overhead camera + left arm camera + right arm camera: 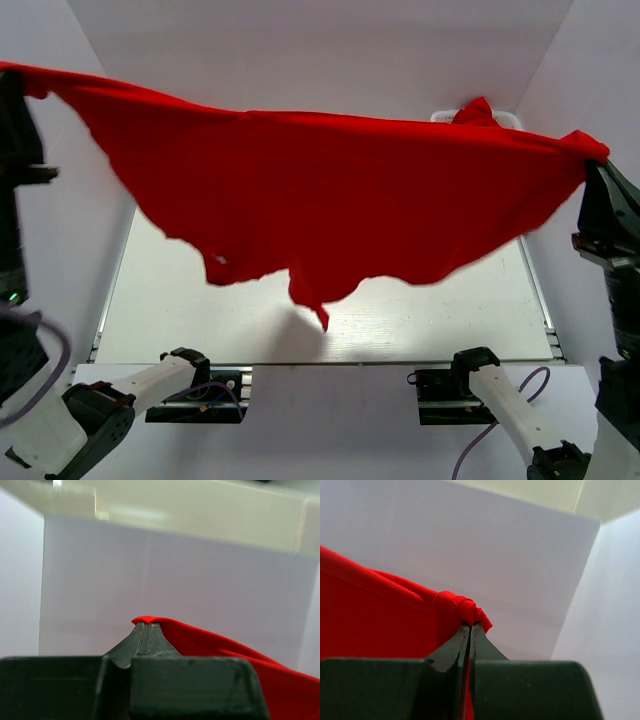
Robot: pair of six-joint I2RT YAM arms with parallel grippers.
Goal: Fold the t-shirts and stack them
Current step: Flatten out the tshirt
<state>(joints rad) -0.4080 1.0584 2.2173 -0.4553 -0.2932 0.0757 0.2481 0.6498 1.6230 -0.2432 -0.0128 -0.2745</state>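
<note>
I held the t-shirt (340,190) stretched in the air between both arms, high over the surface (450,320). Its lower edge hung in uneven folds, clear of that surface. The left gripper (147,626) was pinched tight on the shirt's left top corner. The right gripper (470,627) was clamped on a rolled hem at the right corner. A small pale mark (218,261) near the lower left edge was too small for me to read.
</note>
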